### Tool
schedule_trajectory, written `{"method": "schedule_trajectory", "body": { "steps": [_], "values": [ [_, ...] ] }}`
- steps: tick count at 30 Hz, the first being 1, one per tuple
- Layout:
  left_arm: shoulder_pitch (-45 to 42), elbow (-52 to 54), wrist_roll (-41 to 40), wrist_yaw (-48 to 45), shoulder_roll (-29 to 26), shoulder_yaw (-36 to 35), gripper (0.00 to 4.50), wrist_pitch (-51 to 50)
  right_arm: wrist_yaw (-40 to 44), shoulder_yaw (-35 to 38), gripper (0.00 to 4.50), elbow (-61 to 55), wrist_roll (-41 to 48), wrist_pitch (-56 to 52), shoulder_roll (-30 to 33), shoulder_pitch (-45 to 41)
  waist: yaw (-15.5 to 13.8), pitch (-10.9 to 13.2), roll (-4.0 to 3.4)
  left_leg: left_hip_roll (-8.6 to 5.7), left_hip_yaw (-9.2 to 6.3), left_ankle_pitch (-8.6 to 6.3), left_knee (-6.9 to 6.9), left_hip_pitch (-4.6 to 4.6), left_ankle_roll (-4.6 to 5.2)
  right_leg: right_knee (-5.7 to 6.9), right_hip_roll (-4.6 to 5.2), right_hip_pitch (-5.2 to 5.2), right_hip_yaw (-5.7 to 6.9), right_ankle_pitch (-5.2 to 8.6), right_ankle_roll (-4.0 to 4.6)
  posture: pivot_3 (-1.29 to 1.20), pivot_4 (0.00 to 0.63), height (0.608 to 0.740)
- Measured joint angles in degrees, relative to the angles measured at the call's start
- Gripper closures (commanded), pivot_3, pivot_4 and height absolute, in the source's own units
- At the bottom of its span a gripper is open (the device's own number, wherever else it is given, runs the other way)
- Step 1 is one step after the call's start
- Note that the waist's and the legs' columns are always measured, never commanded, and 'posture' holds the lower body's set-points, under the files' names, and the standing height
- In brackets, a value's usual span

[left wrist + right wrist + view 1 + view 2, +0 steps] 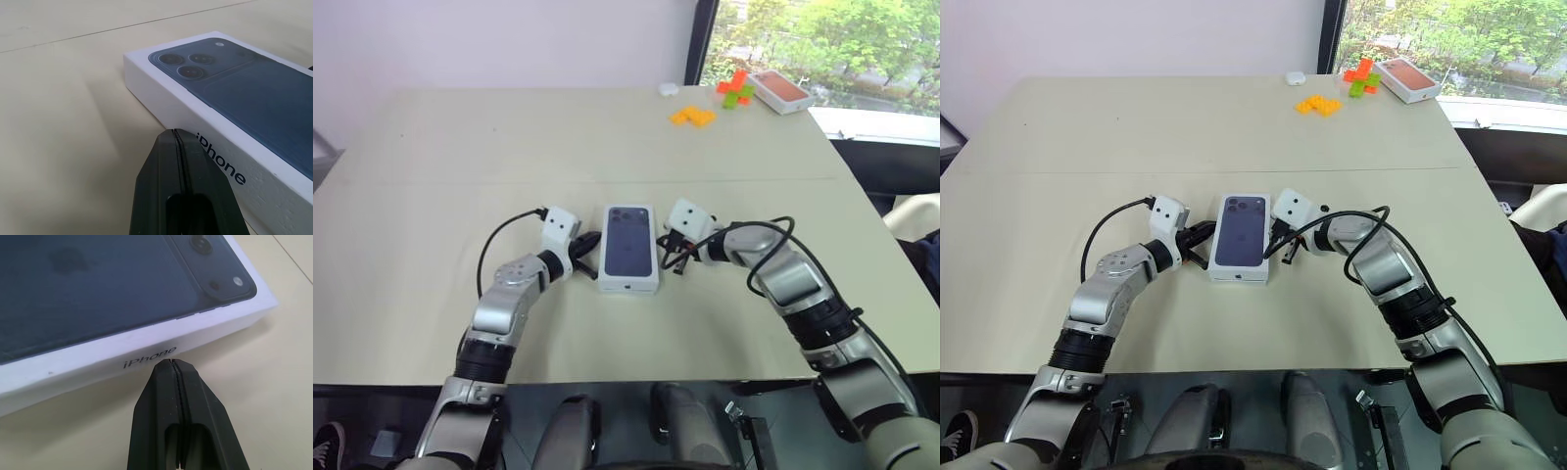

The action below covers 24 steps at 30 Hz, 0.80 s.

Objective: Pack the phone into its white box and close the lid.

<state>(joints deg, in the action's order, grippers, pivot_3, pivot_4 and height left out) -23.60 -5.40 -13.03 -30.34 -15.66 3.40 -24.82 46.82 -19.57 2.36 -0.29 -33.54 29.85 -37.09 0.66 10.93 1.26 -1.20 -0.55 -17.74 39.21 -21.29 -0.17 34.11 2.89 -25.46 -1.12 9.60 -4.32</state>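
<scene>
The lid (628,243), white-sided with a dark blue phone picture on top, lies flat at the middle of the table (460,166). The white box and the phone are hidden beneath it. My left gripper (593,243) is shut and empty, its tip against the lid's left long side. In the left wrist view its fingertips (175,133) meet the "iPhone" lettering on that wall. My right gripper (666,247) is also shut and empty. It points at the lid's right long side, its tip (171,363) touching or nearly touching the wall.
At the far right corner lie a box with an orange-red top (781,90), green and orange blocks (734,90), yellow-orange blocks (693,116) and a small white object (668,89). Black cables loop off both wrists onto the table.
</scene>
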Motion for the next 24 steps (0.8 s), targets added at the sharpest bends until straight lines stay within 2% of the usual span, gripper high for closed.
{"method": "schedule_trajectory", "body": {
  "steps": [24],
  "values": [
    [3.24, 6.62, 1.08, -0.52, -1.79, 1.33, 4.5, -1.22, 1.95, 1.98, 4.48, -3.53, 1.66, -3.64, 0.12, 0.88, 0.05, 0.0, 0.0, 0.01, 0.0, 0.0, 0.0, 0.0, 0.0, -0.01, 0.0, 0.0, 0.0, 0.0, 0.0, 0.0, 0.15, 0.74]
  ]
}}
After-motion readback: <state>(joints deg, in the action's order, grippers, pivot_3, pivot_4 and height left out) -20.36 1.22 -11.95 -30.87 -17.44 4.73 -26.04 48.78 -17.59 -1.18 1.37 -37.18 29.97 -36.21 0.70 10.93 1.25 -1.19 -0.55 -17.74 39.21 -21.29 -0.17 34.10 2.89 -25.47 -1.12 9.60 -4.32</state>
